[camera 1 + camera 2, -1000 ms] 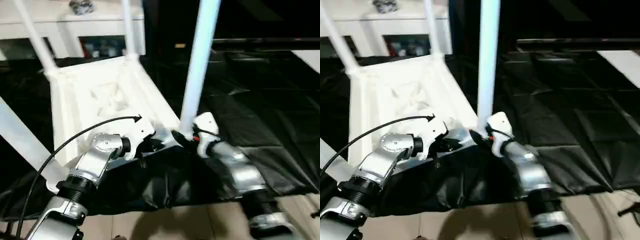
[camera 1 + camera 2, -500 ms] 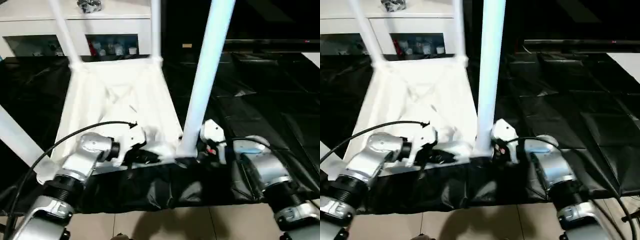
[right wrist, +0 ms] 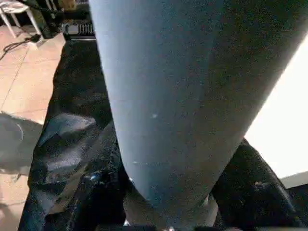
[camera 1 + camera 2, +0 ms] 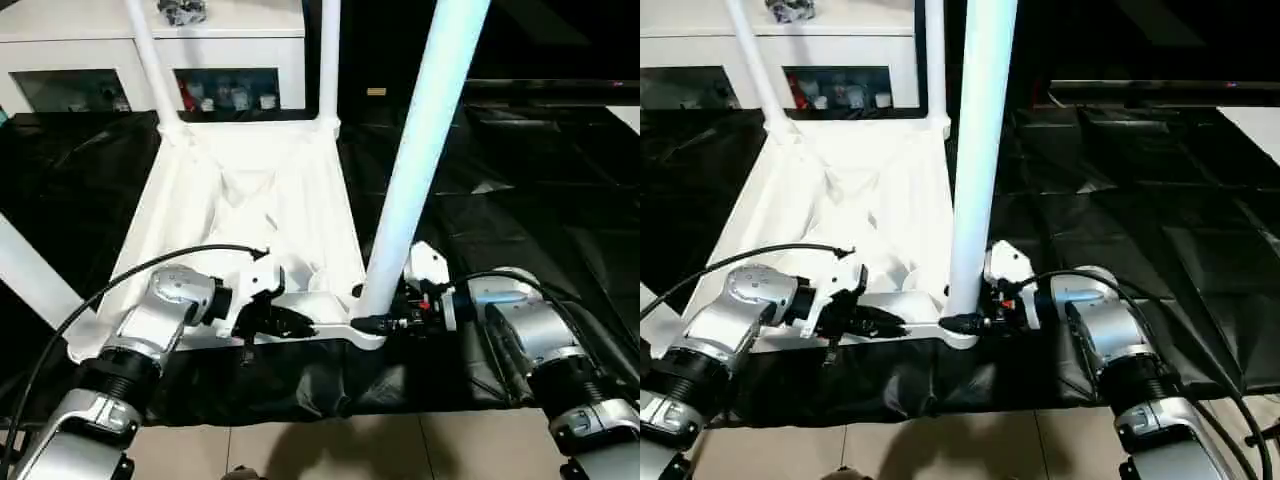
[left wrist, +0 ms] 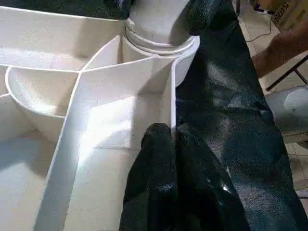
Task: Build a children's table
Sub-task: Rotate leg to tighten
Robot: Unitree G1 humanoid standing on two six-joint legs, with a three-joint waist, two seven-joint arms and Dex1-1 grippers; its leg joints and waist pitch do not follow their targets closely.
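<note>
With the left gripper (image 4: 285, 322) clamped together on the children's table (image 4: 250, 215) near rim, the right gripper (image 4: 965, 323) has narrowed around the near-right leg (image 4: 425, 150), suggesting it is being seated.

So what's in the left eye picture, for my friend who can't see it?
A white children's table lies upside down on black sheeting, legs pointing up. The robot's left claw is shut on the table's near rim, and its right claw is at the base of the nearest leg.

table (image 4: 250, 200): smooth white plastic | floor sheet (image 4: 540, 220): glossy, crinkled black plastic | forearms (image 4: 520, 335): brushed silver metal
</note>
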